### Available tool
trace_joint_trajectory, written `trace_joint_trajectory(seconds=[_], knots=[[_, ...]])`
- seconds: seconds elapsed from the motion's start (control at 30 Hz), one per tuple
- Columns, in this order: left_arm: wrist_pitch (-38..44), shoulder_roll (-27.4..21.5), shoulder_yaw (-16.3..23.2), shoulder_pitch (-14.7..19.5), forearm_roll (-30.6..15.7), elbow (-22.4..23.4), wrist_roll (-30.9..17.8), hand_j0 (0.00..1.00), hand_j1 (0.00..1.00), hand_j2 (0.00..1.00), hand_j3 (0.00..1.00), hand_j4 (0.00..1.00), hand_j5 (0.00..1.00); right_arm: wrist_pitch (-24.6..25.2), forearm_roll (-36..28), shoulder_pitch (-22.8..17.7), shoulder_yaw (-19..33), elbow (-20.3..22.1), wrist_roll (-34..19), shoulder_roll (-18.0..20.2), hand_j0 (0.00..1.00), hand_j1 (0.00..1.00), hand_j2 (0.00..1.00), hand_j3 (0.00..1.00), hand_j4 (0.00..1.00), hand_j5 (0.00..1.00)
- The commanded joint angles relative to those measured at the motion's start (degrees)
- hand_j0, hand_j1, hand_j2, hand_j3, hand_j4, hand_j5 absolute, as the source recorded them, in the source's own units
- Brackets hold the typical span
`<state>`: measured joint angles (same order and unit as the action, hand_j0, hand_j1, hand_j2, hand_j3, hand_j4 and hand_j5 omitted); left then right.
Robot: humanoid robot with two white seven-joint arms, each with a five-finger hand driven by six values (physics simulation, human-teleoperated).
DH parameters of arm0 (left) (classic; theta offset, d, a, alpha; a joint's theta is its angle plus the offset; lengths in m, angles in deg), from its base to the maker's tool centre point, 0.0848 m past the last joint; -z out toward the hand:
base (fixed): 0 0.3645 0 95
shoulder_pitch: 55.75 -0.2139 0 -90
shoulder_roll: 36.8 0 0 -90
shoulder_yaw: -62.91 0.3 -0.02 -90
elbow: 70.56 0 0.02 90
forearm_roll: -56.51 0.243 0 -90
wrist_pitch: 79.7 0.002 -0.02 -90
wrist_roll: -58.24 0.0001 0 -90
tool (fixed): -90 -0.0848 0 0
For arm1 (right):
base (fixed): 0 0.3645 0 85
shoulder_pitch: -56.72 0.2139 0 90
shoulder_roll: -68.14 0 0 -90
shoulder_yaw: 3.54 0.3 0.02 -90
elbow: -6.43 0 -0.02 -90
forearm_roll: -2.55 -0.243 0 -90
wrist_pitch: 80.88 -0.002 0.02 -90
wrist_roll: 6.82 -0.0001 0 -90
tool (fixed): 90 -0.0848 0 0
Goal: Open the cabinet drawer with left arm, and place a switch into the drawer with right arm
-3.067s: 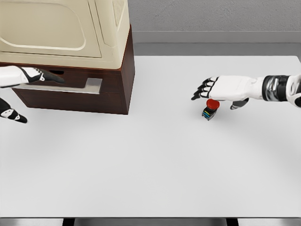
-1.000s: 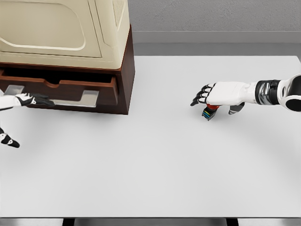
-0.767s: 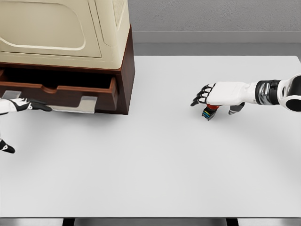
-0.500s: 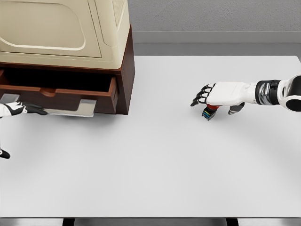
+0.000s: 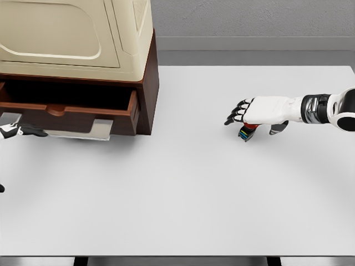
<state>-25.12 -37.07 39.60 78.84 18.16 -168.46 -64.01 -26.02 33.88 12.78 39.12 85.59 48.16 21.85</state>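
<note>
The brown cabinet (image 5: 147, 88) stands at the back left, its drawer (image 5: 72, 110) pulled out towards me and dark inside. At the picture's left edge my left hand (image 5: 22, 131) lies on the drawer's flat grey handle (image 5: 83, 132), fingers hooked over it. The switch (image 5: 246, 133), a small black block with a red button and coloured stripes, stands on the white table (image 5: 177, 188) at the right. My right hand (image 5: 244, 117) hovers right over it, palm down and fingers spread, hiding most of the red button.
A large cream appliance (image 5: 72, 33) sits on top of the cabinet. A grey wall (image 5: 249, 22) runs behind the table's far edge.
The left hand has pulled the handle towards me and to the left, sliding the drawer from nearly closed to well open. The right hand lowered onto the switch and has held still since.
</note>
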Motion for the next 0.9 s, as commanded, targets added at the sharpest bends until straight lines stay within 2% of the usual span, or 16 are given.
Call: trace_joint_trajectory(seconds=[0.0,0.27,0.4,0.57,0.87], knots=[[0.4,-1.0,1.3,0.0,5.7,0.8,0.4,1.00,1.00,1.00,1.00,1.00,1.00,0.1,-0.2,0.0,0.1,0.0,0.0,0.1,1.00,1.00,1.00,1.00,1.00,1.00],[0.4,-1.8,1.8,0.2,5.0,1.1,0.4,1.00,1.00,1.00,1.00,1.00,1.00,0.1,-0.1,0.0,0.1,-0.1,0.0,0.1,0.99,0.99,0.99,0.99,0.99,0.99],[0.4,-1.8,1.5,0.4,5.0,1.0,0.4,1.00,1.00,1.00,1.00,1.00,1.00,0.1,-0.2,0.0,0.1,-0.1,0.0,0.1,0.84,0.84,0.84,0.84,0.84,0.84],[0.4,-1.8,1.5,0.5,4.5,1.0,0.4,1.00,1.00,1.00,1.00,1.00,1.00,0.1,-0.2,0.0,0.1,-0.1,0.0,0.1,0.85,0.85,0.85,0.85,0.85,0.85],[0.4,-1.5,1.3,1.3,-0.1,1.3,0.0,1.00,1.00,1.00,1.00,1.00,1.00,0.1,-0.2,0.0,0.1,-0.1,0.0,0.1,0.79,0.79,0.79,0.79,0.79,0.79]])
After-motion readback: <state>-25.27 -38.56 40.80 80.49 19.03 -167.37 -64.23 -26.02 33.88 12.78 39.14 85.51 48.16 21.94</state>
